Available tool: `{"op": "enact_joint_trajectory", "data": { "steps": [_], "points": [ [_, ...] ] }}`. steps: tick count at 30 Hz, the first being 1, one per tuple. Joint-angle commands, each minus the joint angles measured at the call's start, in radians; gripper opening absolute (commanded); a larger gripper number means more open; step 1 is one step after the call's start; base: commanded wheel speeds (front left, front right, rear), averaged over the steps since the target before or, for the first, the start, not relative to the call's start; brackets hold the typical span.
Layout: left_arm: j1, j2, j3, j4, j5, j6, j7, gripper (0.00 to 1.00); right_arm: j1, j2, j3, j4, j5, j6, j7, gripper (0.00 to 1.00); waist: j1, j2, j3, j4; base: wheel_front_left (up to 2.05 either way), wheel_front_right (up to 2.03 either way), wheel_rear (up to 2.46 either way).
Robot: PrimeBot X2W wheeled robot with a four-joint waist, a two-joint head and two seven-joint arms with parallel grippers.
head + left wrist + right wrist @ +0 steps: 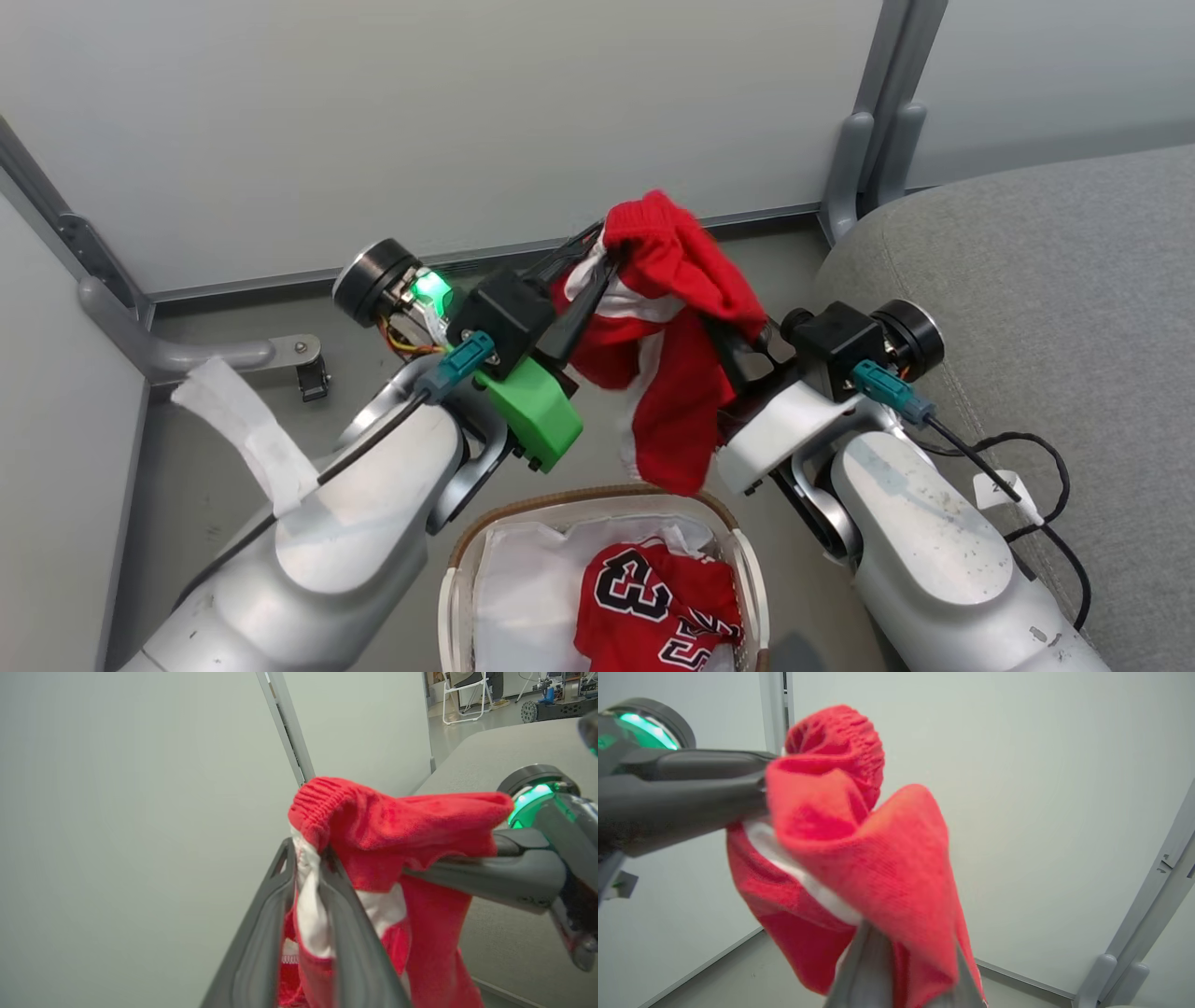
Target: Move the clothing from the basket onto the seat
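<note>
Red shorts with white trim (672,308) hang in the air above the basket (560,499), held from the right. My left gripper (597,257) is opening at their white-trimmed edge near the waistband (308,854). From the right, my right gripper (733,350) is shut on a fold of the same shorts (859,835), and the cloth drapes over its fingers (906,975). A red jersey with a black-and-white 23 (653,597) lies in the basket on the white liner (523,588). The grey seat (1055,308) fills the right side, beside my right arm.
Pale partition walls close off the back and left, with a grey post (868,121) at the seat's corner and a metal bracket foot (233,355) on the floor. A black cable (1027,467) hangs from my right arm.
</note>
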Motion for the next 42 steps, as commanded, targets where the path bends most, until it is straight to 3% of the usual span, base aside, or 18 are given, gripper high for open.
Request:
{"op": "enact_joint_trajectory", "data": {
  "steps": [1, 12, 20, 24, 42],
  "points": [
    [0.025, 0.009, 0.008, 0.0, -0.013, 0.013, -0.015, 1.0, 0.015, -0.004, -0.007, -0.004, 0.005, -0.001, -0.005, 0.0, 0.0001, 0.0, 0.0, -0.002, 0.0, 0.0, 0.0],
    [0.194, -0.005, 0.051, 0.046, -0.077, 0.069, -0.1, 1.0, 0.044, -0.004, -0.085, -0.035, -0.021, -0.001, -0.005, 0.0, 0.0001, 0.0, 0.006, -0.003, 0.0, 0.0, 0.0],
    [0.297, -0.039, 0.103, 0.078, -0.133, 0.075, -0.116, 1.0, 0.058, -0.004, -0.118, -0.059, -0.041, -0.001, -0.005, 0.0, 0.0001, 0.0, 0.039, -0.018, 0.0, 0.0, 0.0],
    [0.318, -0.045, 0.132, 0.07, -0.109, 0.081, -0.116, 1.0, 0.055, -0.004, -0.138, -0.068, -0.052, -0.001, -0.005, 0.0, 0.0001, 0.0, 0.068, -0.043, 0.0, 0.0, 0.0],
    [0.299, -0.074, 0.212, 0.066, 0.013, 0.038, -0.115, 1.0, 0.055, -0.003, -0.287, -0.124, -0.086, -0.001, -0.005, 0.0, 0.0001, 0.0, 0.223, -0.317, 0.0, 0.0, 0.0]
  ]
}}
